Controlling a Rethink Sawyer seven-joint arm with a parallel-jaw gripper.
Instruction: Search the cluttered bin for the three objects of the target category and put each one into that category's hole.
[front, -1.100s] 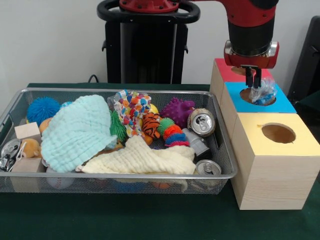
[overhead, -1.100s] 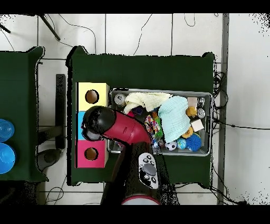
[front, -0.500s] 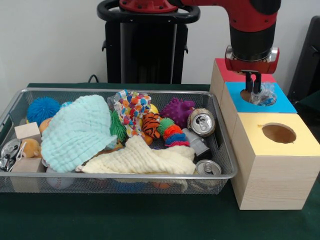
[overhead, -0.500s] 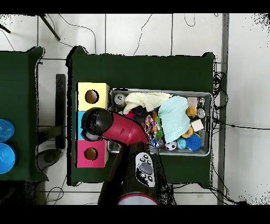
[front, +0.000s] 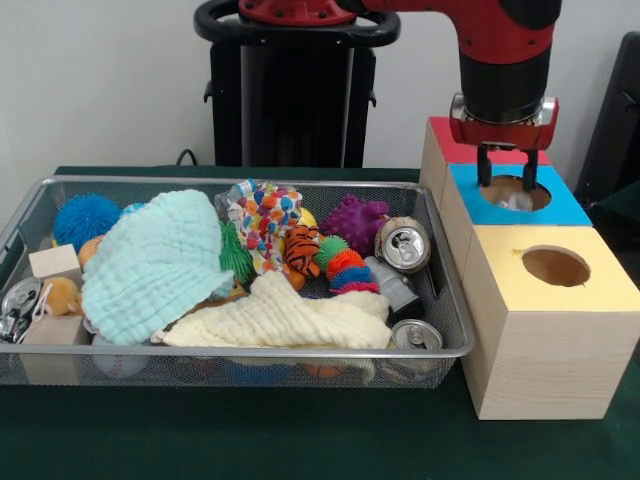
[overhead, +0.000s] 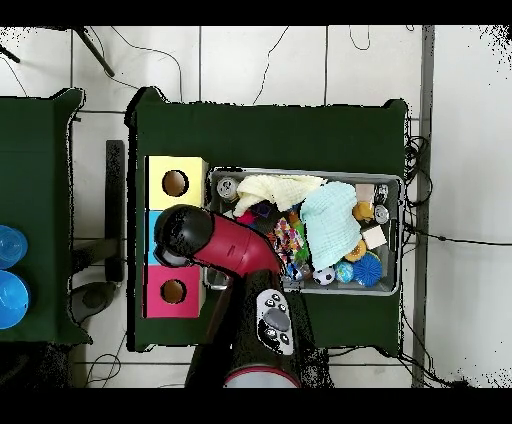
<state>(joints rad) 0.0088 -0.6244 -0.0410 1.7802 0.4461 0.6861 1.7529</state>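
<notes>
The gripper (front: 507, 169) hangs over the blue box (front: 560, 205) with its fingers spread and empty, tips at the rim of the hole (front: 514, 192). A crumpled clear plastic piece (front: 515, 201) lies inside that hole. Beside the blue box, the wire bin (front: 447, 300) holds cans, cloths and spiky toys.

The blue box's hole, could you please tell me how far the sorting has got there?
A pale crumpled item sits in the hole of the blue box, so one drop looks done. The tool hangs open over that hole, holding nothing. The wire bin is still crowded with cans, cloths and toys to search.
</notes>
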